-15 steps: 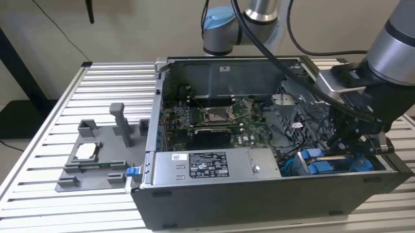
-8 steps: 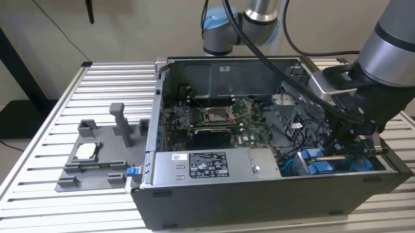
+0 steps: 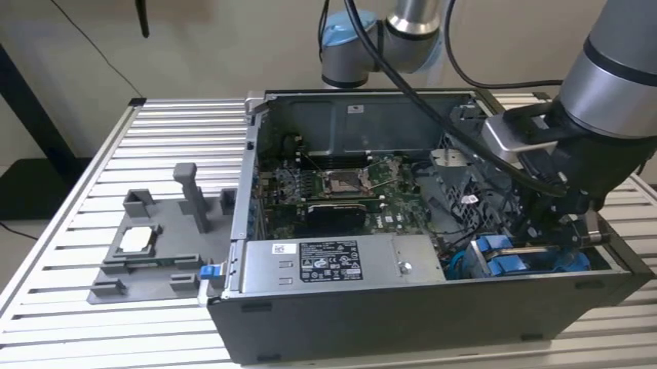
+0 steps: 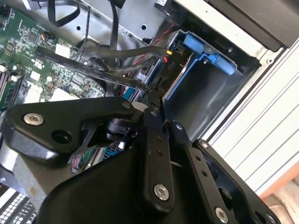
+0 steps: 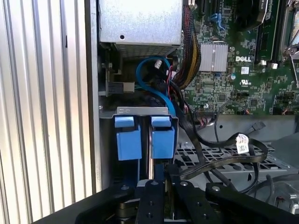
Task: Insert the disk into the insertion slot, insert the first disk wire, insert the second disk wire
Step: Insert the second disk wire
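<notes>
Two bright blue carrier end tabs [image 5: 128, 140] [image 5: 163, 140] stand side by side in the grey drive cage, the insertion slot [image 5: 140, 111]; the disk's silver edge shows between them. The exterior view has them at the case's front right corner [image 3: 503, 257]. My gripper [image 5: 164, 171] hangs just above the tabs, shut on the end of a black flat disk wire [image 5: 224, 161] that loops away over the perforated cage wall. In the second wrist view the fingertips [image 4: 155, 95] pinch that wire [image 4: 117, 77] beside the blue carrier [image 4: 205, 53]. The gripper [image 3: 570, 242] reaches down into the case.
The open computer case holds a motherboard [image 3: 349, 184] and a power supply [image 3: 318, 261] next to the cage. Blue and multicoloured cables [image 5: 189, 60] crowd the space behind the tabs. A grey fixture [image 3: 154, 246] stands on the slatted table [image 3: 61, 231] at the exterior view's left.
</notes>
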`<state>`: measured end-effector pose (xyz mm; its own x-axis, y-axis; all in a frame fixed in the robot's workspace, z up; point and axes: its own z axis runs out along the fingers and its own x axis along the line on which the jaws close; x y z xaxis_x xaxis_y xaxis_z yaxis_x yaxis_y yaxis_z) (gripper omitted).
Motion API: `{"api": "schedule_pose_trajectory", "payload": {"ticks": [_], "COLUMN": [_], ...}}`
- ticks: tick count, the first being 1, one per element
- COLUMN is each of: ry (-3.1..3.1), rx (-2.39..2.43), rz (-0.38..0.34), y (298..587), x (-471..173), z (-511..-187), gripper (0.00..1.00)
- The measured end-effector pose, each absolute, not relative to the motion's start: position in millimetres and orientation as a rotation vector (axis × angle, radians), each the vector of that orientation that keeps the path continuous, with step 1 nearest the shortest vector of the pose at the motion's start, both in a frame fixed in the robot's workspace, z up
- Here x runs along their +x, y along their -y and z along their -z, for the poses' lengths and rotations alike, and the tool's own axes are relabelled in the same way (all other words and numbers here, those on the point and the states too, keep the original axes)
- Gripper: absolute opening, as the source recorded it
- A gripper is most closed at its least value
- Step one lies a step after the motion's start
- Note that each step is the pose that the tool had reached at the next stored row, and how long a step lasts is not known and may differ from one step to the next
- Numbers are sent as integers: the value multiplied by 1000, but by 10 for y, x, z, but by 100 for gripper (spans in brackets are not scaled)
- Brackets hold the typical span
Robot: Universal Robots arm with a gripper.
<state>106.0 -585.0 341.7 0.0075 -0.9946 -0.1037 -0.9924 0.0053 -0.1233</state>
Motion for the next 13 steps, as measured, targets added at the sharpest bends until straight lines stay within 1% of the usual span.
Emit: {"api": "schedule_pose_trajectory", "payload": {"ticks": [13], "ry": [-2087], "rx": [-2054], "rz": [96], "y": [5816], "x": [1012], "z": [-3391], "gripper": [16]}}
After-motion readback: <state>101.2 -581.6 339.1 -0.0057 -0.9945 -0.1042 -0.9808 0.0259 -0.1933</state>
